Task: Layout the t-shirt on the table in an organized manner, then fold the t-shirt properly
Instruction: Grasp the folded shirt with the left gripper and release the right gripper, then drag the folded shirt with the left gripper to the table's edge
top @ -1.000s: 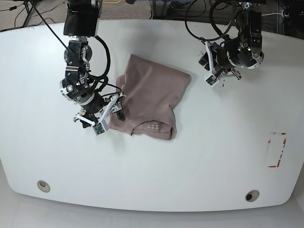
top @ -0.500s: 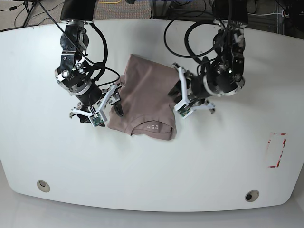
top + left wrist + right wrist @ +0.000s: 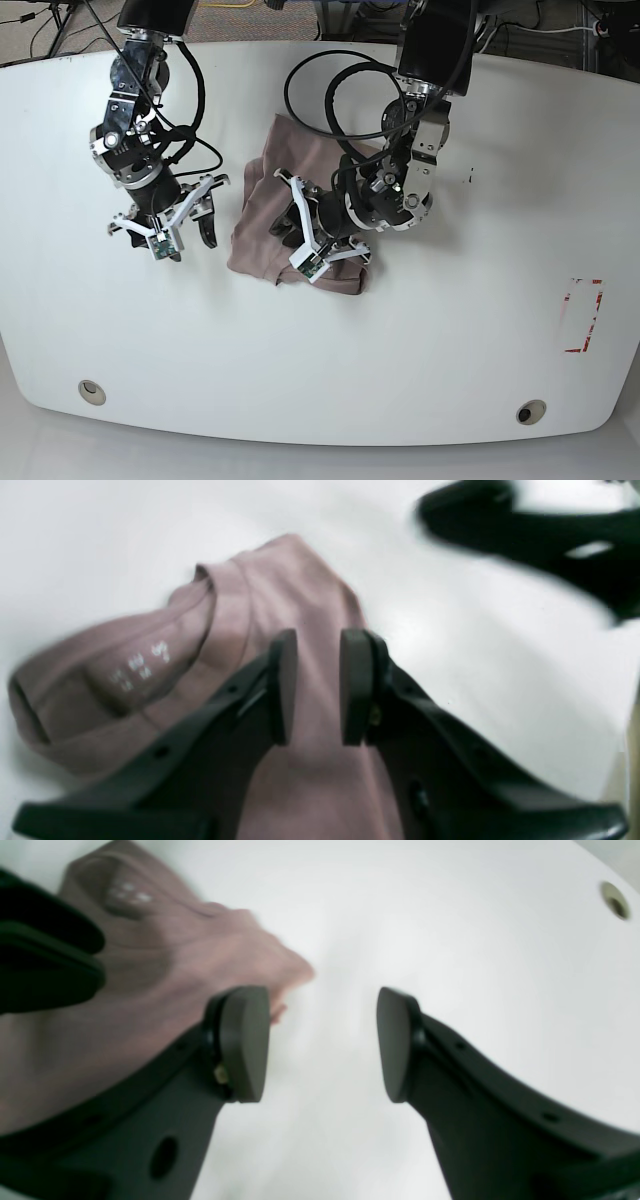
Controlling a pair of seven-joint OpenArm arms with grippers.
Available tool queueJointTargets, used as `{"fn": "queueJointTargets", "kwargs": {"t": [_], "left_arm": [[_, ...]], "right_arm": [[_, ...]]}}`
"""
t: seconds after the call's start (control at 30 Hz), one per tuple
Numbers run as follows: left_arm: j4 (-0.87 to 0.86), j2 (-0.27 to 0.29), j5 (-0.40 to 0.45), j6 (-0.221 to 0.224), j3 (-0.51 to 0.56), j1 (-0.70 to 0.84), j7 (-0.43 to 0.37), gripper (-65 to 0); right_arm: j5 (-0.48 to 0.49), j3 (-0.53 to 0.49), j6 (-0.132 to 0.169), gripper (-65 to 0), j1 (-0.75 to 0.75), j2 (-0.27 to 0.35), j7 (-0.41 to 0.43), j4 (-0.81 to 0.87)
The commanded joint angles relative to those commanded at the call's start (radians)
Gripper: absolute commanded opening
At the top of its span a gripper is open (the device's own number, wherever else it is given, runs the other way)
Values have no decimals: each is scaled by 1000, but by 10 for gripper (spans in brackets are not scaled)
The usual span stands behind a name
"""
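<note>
Left gripper [image 3: 318, 240] newly over t-shirt [image 3: 262, 215]

bare table [image 3: 450, 330], left hand [image 3: 318, 245] over t-shirt [image 3: 268, 215]

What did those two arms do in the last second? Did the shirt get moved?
The left gripper swung from the table's far side across onto the t-shirt, its fingers now narrowly apart over the cloth. The right gripper backed off the shirt's edge, open above bare table. The shirt stayed bunched in roughly the same spot.
</note>
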Motion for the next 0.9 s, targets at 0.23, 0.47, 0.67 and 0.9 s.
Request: {"fn": "queueJointTargets", "kwargs": {"t": [0.23,0.47,0.67,0.9], "left_arm": [[-221,0,0,46,43,-2,-135,-524],[-374,-37,-2,44,17,0,-170,-524],[-373,-156,-3,17,-52,66,-143,-524],[-284,-317,-3,-161,-178,143,-54,-524]], "right_arm": [[0,54,0,-330,-17,3,0,2],[0,68,2,-330,-18,3,0,2],[0,68,2,-330,-12,3,0,2],[0,68,2,-330,-12,2,0,2]]}}
